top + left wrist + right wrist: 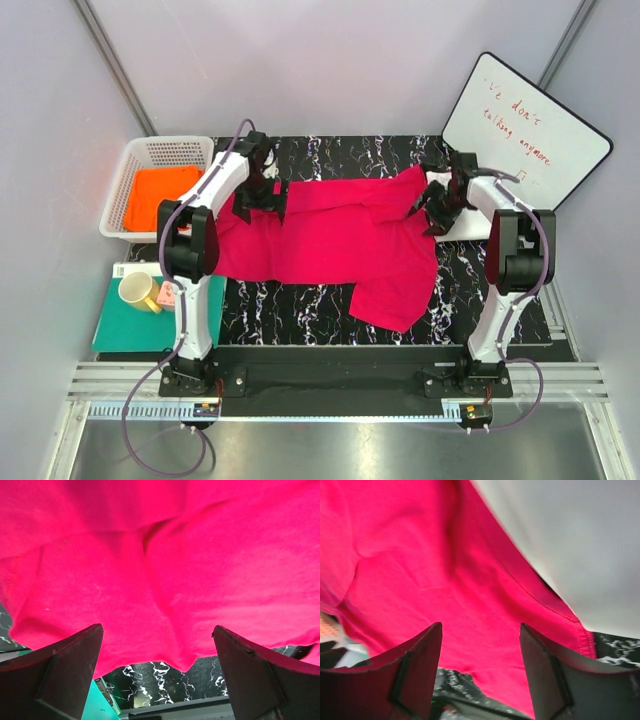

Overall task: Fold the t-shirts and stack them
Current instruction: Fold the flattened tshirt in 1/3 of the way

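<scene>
The crimson-pink t-shirt [340,245] lies spread and rumpled across the black marbled mat [300,305]. My left gripper [262,205] hovers open over its far left part; the left wrist view shows the cloth [150,570] between the wide-apart fingers [65,670], not held. My right gripper [432,212] is open over the shirt's far right edge; the right wrist view shows the pink cloth [445,590] and the white t-shirt [570,540] beside it. The white t-shirt [468,228] lies under my right arm. The bright orange t-shirt [160,195] sits in the basket.
A white basket [135,160] stands at the far left. A teal-green board [125,330] with a yellow mug [138,290] lies at the near left. A whiteboard [525,125] with red writing leans at the far right.
</scene>
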Controlling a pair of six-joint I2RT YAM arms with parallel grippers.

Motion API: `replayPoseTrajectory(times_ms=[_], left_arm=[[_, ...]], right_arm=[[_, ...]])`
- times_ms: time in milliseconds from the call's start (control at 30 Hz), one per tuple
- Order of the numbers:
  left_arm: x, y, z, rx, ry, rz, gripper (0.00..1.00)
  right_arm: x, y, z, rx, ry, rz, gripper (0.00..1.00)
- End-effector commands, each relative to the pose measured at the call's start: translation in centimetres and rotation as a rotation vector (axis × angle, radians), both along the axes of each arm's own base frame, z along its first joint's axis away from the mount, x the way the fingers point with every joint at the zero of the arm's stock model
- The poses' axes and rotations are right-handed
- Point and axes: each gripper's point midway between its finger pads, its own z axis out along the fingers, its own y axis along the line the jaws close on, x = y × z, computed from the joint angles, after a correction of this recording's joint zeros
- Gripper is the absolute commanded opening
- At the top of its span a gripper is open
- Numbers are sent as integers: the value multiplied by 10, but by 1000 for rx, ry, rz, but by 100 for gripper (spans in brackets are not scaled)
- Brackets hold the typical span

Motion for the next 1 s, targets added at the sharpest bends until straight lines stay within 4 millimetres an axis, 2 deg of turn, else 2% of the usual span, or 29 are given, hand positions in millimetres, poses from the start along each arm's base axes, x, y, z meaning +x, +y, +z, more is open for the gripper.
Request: replayPoseTrajectory(times_ms=[0, 33, 67, 133, 333, 533, 567, 667, 867, 967], left_arm=[[0, -9, 16, -51, -49, -27, 99], [-1, -9, 15, -54, -46, -28, 99], [0, -10, 15, -56, -47, -26, 99], [0, -12, 16, -64, -48, -30, 99], [-1, -14, 13, -72, -38, -32, 99], [-1, -14, 12, -72, -35, -34, 99], [-1, -13, 11, -71, -33, -32, 99], [-1, -12, 10, -67, -31, -32, 99], [0, -12, 11, -59, -40, -34, 99], [-1, -11, 10, -58, -34, -34, 99]], right_arm=[[16, 34, 37, 212, -144, -100, 77], [16, 36, 38, 246, -135, -143, 78], [11, 38, 29, 264, -117, -165, 78], [21, 41, 37, 319, -163, -213, 78], [34, 44, 37, 396, -187, -296, 76], [47, 41, 26, 415, -206, -360, 74], [48, 41, 18, 411, -191, -361, 74], [50, 42, 11, 424, -161, -372, 73], [52, 41, 8, 416, -159, -384, 72], [53, 38, 1, 396, -149, -400, 70]])
